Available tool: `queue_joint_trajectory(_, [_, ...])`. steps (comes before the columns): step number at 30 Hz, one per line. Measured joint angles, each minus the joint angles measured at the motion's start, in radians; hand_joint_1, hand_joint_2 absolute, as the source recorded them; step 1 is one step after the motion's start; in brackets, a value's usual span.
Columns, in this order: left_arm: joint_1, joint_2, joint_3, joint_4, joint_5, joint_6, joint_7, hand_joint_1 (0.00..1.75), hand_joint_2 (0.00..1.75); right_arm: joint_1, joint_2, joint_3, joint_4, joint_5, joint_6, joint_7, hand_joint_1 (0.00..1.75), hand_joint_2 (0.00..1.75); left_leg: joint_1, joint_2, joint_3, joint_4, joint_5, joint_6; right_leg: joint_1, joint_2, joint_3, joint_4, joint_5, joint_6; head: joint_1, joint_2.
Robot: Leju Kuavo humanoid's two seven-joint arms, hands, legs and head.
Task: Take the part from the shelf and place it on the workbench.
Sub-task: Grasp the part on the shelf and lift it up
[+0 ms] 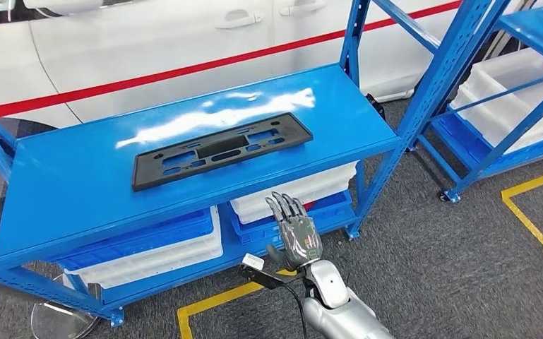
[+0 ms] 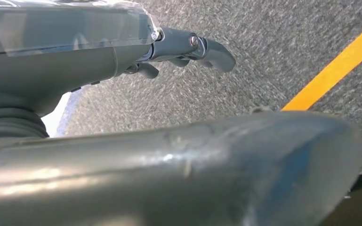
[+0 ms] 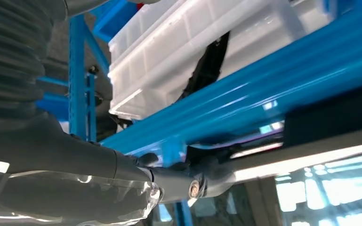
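The part (image 1: 220, 149), a long flat black plastic frame with slots, lies on the top board of the blue shelf (image 1: 78, 183), slightly right of its middle. My right hand (image 1: 295, 233) is raised in front of the shelf, just below the front edge and under the part's right end; its fingers are stretched out and apart, holding nothing. In the right wrist view the fingers (image 3: 188, 183) point toward the shelf's blue edge (image 3: 245, 108), with a dark piece of the part (image 3: 329, 115) beyond it. My left hand (image 2: 188, 49) hangs over the grey floor, empty.
White bins (image 1: 289, 194) and blue bins (image 1: 148, 236) fill the shelf's lower level. A second blue rack (image 1: 508, 92) with white bins stands at the right. A white car (image 1: 148, 42) is behind the shelf. Yellow tape (image 1: 536, 219) marks the grey carpet.
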Motion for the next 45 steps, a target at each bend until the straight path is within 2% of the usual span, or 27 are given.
queue_joint_trajectory(2, [-0.004, 0.0, -0.004, 0.0, 0.0, 0.001, 0.001, 0.0, 0.0, -0.027, 0.0, 0.0, -0.024, 0.007, 0.024, 0.012, 0.0, 1.75, 0.002, 0.004, -0.012, 0.029, 0.008, -0.01, -0.003, 0.004, 0.009, -0.006, -0.004, -0.014, 0.0, 0.0])
queue_joint_trajectory(4, [-0.006, 0.001, -0.007, 0.0, 0.0, 0.001, 0.001, 0.0, 0.0, -0.053, 0.0, 0.0, -0.044, 0.009, 0.044, 0.021, 0.0, 1.75, 0.004, 0.006, -0.064, 0.121, 0.008, -0.019, -0.005, 0.005, 0.024, -0.014, -0.012, -0.025, -0.001, 0.0])
queue_joint_trajectory(5, [-0.007, 0.001, -0.009, 0.0, 0.0, 0.001, 0.001, 0.0, 0.0, -0.061, -0.001, 0.0, -0.052, 0.01, 0.048, 0.024, 0.0, 1.75, 0.004, 0.006, -0.102, 0.183, -0.013, -0.024, -0.004, 0.005, 0.031, -0.016, -0.017, -0.028, -0.001, 0.0])
queue_joint_trajectory(6, [-0.008, 0.001, -0.01, 0.0, 0.0, 0.001, 0.001, 0.0, 0.0, -0.066, -0.001, 0.0, -0.057, 0.011, 0.051, 0.026, 0.0, 1.75, 0.005, 0.007, -0.14, 0.237, -0.046, -0.027, -0.003, 0.004, 0.037, -0.017, -0.024, -0.031, -0.001, 0.0])
queue_joint_trajectory(7, [-0.008, 0.001, -0.011, 0.0, 0.0, 0.001, 0.001, 0.0, 0.0, -0.068, -0.001, 0.0, -0.06, 0.011, 0.052, 0.028, 0.0, 1.75, 0.005, 0.007, -0.171, 0.273, -0.076, -0.028, -0.002, 0.004, 0.044, -0.017, -0.03, -0.033, -0.001, 0.0])
queue_joint_trajectory(8, [-0.008, 0.001, -0.012, 0.0, 0.0, 0.001, 0.001, 0.0, 0.0, -0.069, -0.001, 0.0, -0.063, 0.012, 0.051, 0.029, 0.0, 1.75, 0.005, 0.007, -0.192, 0.283, -0.088, -0.028, 0.0, 0.005, 0.05, -0.017, -0.036, -0.034, -0.001, 0.0])
queue_joint_trajectory(9, [-0.007, 0.001, -0.012, 0.0, 0.0, 0.001, 0.001, 0.0, 0.0, -0.069, -0.001, 0.0, -0.065, 0.013, 0.051, 0.03, 0.0, 1.75, 0.005, 0.007, -0.197, 0.261, -0.071, -0.024, 0.001, 0.007, 0.058, -0.017, -0.041, -0.035, -0.001, 0.0])
queue_joint_trajectory(11, [-0.006, 0.001, -0.014, 0.0, 0.0, 0.001, 0.002, 0.0, 0.0, -0.069, -0.001, 0.0, -0.07, 0.014, 0.051, 0.03, 0.0, 1.75, 0.003, 0.007, -0.171, 0.142, 0.025, -0.012, 0.005, 0.01, 0.072, -0.016, -0.05, -0.034, -0.001, 0.0])
queue_joint_trajectory(12, [-0.006, 0.002, -0.015, 0.0, 0.0, 0.001, 0.002, 0.0, 0.0, -0.07, -0.001, 0.0, -0.073, 0.014, 0.05, 0.03, 0.0, 1.75, 0.0, 0.007, -0.157, 0.084, 0.06, -0.005, 0.007, 0.01, 0.077, -0.016, -0.052, -0.032, -0.001, 0.0])
queue_joint_trajectory(13, [-0.007, 0.003, -0.015, 0.0, 0.0, 0.001, 0.003, 0.0, 0.0, -0.071, -0.001, 0.0, -0.075, 0.015, 0.05, 0.03, 0.0, 1.75, -0.004, 0.008, -0.147, 0.043, 0.078, 0.001, 0.007, 0.011, 0.079, -0.017, -0.053, -0.029, -0.001, 0.0])
queue_joint_trajectory(15, [-0.008, 0.005, -0.017, 0.0, 0.0, 0.001, 0.004, 0.0, 0.0, -0.072, -0.001, 0.0, -0.077, 0.015, 0.05, 0.031, 0.0, 1.75, -0.008, 0.008, -0.145, 0.017, 0.088, 0.008, 0.009, 0.011, 0.077, -0.016, -0.056, -0.019, -0.001, 0.0])
queue_joint_trajectory(17, [-0.008, 0.004, -0.018, 0.0, 0.0, 0.001, 0.004, 0.0, 0.0, -0.077, -0.001, 0.0, -0.08, 0.017, 0.05, 0.031, 0.0, 1.75, -0.007, 0.007, -0.142, 0.011, 0.104, 0.005, 0.011, 0.01, 0.078, -0.017, -0.06, -0.026, 0.001, 0.0])
queue_joint_trajectory(19, [-0.006, 0.004, -0.018, 0.0, 0.0, 0.001, 0.004, 0.0, 0.0, -0.089, -0.001, 0.001, -0.082, 0.018, 0.054, 0.031, 0.0, 1.75, -0.006, 0.007, -0.141, 0.009, 0.108, 0.002, 0.011, 0.009, 0.079, -0.019, -0.058, -0.03, 0.002, 0.0])
queue_joint_trajectory(21, [-0.007, 0.005, -0.019, 0.0, 0.0, 0.0, 0.004, 0.0, 0.0, -0.111, -0.001, 0.004, -0.087, 0.018, 0.071, 0.037, 0.0, 1.75, -0.008, 0.007, -0.142, 0.01, 0.109, 0.007, 0.01, 0.009, 0.079, -0.022, -0.054, -0.019, 0.002, 0.0])
queue_joint_trajectory(24, [-0.01, 0.005, -0.024, 0.0, -0.002, -0.003, 0.004, 0.0, 0.0, -0.162, 0.002, 0.016, -0.091, 0.015, 0.107, 0.052, 0.0, 1.75, -0.009, 0.007, -0.144, 0.01, 0.11, 0.011, 0.009, 0.009, 0.08, -0.027, -0.051, -0.014, 0.002, 0.0])
queue_joint_trajectory(33, [-0.012, 0.005, -0.044, 0.0, -0.014, -0.011, 0.007, 0.0, 0.0, -0.237, 0.034, 0.06, -0.068, 0.026, 0.146, 0.071, 0.0, 1.75, -0.009, 0.007, -0.144, 0.011, 0.108, 0.015, 0.008, 0.009, 0.082, -0.03, -0.052, -0.01, 0.002, 0.0])
queue_joint_trajectory(40, [-0.02, 0.005, -0.061, 0.0, -0.023, -0.024, -0.004, 0.0, 0.0, -0.328, 0.102, 0.134, 0.038, 0.045, 0.219, 0.098, 0.0, 1.75, -0.008, 0.007, -0.144, 0.01, 0.108, 0.015, 0.007, 0.009, 0.08, -0.029, -0.052, -0.01, 0.002, 0.0])
queue_joint_trajectory(45, [-0.021, 0.005, -0.066, 0.0, -0.017, -0.024, -0.01, 0.0, 0.0, -0.374, 0.118, 0.144, 0.113, -0.002, 0.234, 0.09, 0.0, 1.75, -0.007, 0.007, -0.144, 0.01, 0.109, 0.014, 0.008, 0.009, 0.08, -0.028, -0.052, -0.01, 0.002, 0.0])
